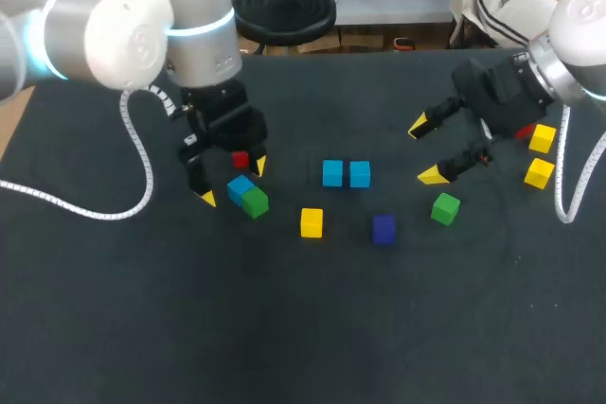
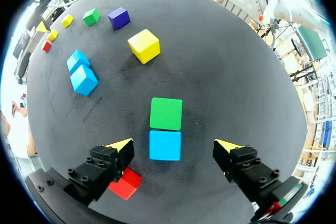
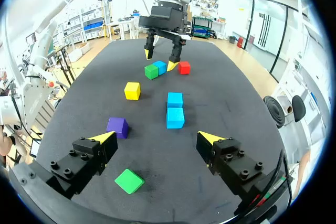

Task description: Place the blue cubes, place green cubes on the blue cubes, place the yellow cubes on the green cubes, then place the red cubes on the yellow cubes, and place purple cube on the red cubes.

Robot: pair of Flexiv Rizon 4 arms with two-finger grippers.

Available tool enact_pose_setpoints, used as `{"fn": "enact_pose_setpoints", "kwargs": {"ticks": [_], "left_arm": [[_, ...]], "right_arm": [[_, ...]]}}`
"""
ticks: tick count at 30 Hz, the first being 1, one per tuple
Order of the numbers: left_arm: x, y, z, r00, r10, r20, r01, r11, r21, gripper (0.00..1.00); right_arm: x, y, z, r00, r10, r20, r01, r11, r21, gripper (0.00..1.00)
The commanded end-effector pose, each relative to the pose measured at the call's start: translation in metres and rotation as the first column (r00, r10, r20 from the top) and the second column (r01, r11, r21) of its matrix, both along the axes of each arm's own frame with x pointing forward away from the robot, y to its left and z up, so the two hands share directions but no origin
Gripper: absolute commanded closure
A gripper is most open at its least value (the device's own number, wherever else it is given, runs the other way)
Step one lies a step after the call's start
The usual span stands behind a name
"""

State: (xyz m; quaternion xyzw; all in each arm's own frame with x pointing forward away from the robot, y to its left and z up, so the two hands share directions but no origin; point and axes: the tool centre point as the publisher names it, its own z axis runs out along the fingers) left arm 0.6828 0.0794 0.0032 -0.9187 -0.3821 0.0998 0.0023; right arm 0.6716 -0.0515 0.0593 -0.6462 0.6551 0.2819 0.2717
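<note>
My left gripper (image 1: 233, 182) hangs open over a blue cube (image 2: 165, 145), which lies between its fingers (image 2: 122, 144) untouched. A green cube (image 2: 166, 113) touches that blue cube just ahead of it. A red cube (image 2: 125, 183) lies by one finger. Two more blue cubes (image 1: 332, 173) (image 1: 360, 174) sit side by side mid-table, with a yellow cube (image 1: 311, 222) and a purple cube (image 1: 383, 229) nearer the front. My right gripper (image 1: 426, 150) is open and empty above the table, with a second green cube (image 3: 129, 180) under it.
Two yellow cubes (image 1: 543, 138) (image 1: 539, 173) lie at the far right under my right arm, with a red cube (image 1: 524, 131) partly hidden beside them. The dark tabletop (image 1: 284, 328) is bare along its front half.
</note>
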Motion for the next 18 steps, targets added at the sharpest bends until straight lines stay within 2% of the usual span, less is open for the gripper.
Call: {"fn": "enact_pose_setpoints", "kwargs": {"ticks": [1,6,7,8,9,10,11,12,13,18], "left_arm": [[0.009,-0.002,-0.004,0.999,-0.008,-0.046,0.01,0.999,0.044,0.0],[0.012,0.001,-0.009,0.999,0.012,-0.052,-0.01,0.999,0.047,0.02],[0.011,0.002,-0.01,0.998,0.016,-0.054,-0.014,0.999,0.045,0.11],[0.011,0.002,-0.012,0.998,0.018,-0.055,-0.015,0.999,0.045,0.29],[0.011,0.002,-0.013,0.998,0.022,-0.054,-0.02,0.999,0.046,0.52],[0.011,0.003,-0.015,0.998,0.023,-0.056,-0.021,0.999,0.044,0.55],[0.011,0.003,-0.016,0.998,0.025,-0.057,-0.022,0.999,0.045,0.67],[0.01,0.004,-0.018,0.997,0.04,-0.059,-0.037,0.998,0.049,0.91],[0.01,0.005,-0.018,0.997,0.04,-0.06,-0.037,0.998,0.047,1.0],[0.006,0.01,-0.02,0.997,0.066,-0.041,-0.064,0.996,0.056,1.0]], "right_arm": [[0.0,0.0,0.0,1.0,0.001,0.0,-0.001,1.0,0.002,0.0],[0.0,0.0,0.0,1.0,0.001,0.0,-0.001,1.0,0.002,0.0],[0.0,0.0,0.0,1.0,0.001,0.0,-0.001,1.0,0.002,0.0],[0.0,0.0,0.0,1.0,0.001,0.0,-0.001,1.0,0.002,0.0],[0.0,0.0,0.0,1.0,0.001,0.0,-0.001,1.0,0.002,0.0],[0.0,0.0,0.0,1.0,0.001,0.0,-0.001,1.0,0.002,0.0],[0.0,0.0,0.0,1.0,0.001,0.0,-0.001,1.0,0.002,0.0],[0.0,0.0,0.0,1.0,0.001,0.0,-0.001,1.0,0.002,0.0],[0.0,0.0,0.0,1.0,0.001,0.0,-0.001,1.0,0.002,0.0],[0.0,0.0,0.0,1.0,0.001,0.0,-0.001,1.0,0.002,0.0]]}}
